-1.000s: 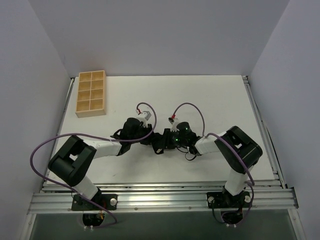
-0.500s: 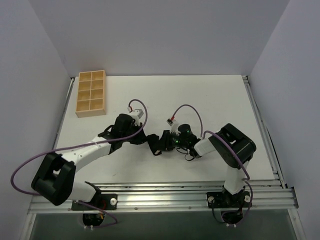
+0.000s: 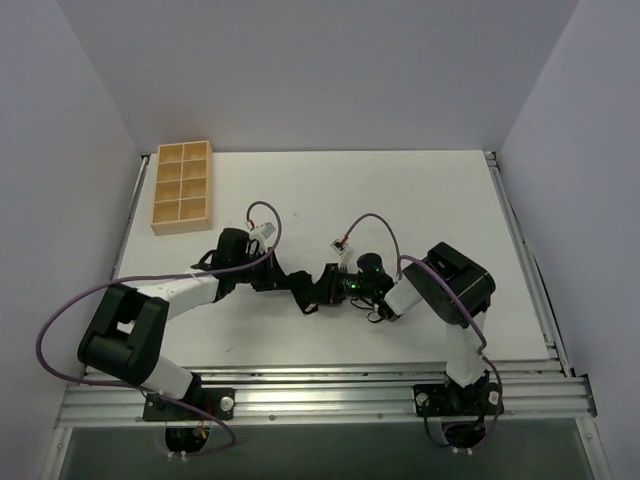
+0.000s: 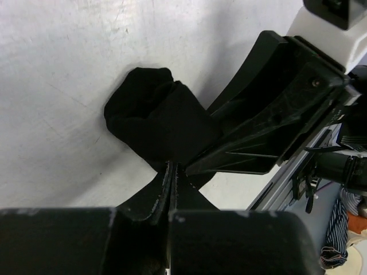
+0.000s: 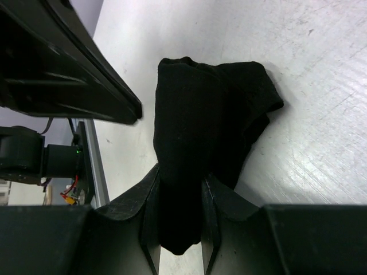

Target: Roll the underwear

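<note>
The underwear (image 3: 311,291) lies near the middle of the surface (image 3: 420,190), closer to the near edge. It is beside the closed, empty left jaws and squeezed by the right jaws. It is judged soft, light and floppy, so its thick bunched part is best gripped.

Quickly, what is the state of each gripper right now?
Left gripper: closed, empty, beside the underwear.
Right gripper: closed on the underwear.

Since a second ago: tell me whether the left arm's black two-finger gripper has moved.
Yes. The left gripper has shifted left, nearer the tan wooden compartment tray, which stays put.
</note>
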Robot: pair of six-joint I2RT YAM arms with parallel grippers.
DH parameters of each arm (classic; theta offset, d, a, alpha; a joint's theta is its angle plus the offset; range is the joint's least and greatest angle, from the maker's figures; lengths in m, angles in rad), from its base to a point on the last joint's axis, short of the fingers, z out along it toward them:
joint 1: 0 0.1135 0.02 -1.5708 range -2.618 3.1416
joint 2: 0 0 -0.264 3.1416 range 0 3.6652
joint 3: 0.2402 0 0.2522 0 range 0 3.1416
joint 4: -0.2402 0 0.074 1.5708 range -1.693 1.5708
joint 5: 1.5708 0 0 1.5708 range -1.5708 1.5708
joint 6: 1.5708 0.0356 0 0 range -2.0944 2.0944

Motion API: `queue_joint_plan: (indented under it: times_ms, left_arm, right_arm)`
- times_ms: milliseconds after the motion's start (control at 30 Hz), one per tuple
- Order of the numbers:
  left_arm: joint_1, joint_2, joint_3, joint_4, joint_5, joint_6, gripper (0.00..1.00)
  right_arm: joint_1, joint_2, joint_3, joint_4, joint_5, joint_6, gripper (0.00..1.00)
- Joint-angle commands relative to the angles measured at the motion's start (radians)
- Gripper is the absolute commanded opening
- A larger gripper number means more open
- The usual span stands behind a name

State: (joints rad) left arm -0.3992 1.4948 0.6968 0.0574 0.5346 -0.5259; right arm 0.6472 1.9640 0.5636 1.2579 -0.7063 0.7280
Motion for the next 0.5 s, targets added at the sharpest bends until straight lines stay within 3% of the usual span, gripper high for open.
queue_joint_plan:
  times_ms: [0,233,467]
  left_arm:
    - [-0.013,0.002,-0.042,0.224,0.027,-0.097,0.02]
    - [-0.073,0.113,-0.066,0.504,-0.004,-0.198,0.02]
    - [-0.121,0.228,-0.086,0.621,-0.048,-0.260,0.02]
  right_arm:
    - [0.005,0.087,-0.053,-0.042,-0.013,0.005,0.04]
    - [0.005,0.093,-0.059,-0.048,-0.015,0.001,0.04]
    - [0.008,0.085,-0.050,-0.089,-0.007,-0.015,0.05]
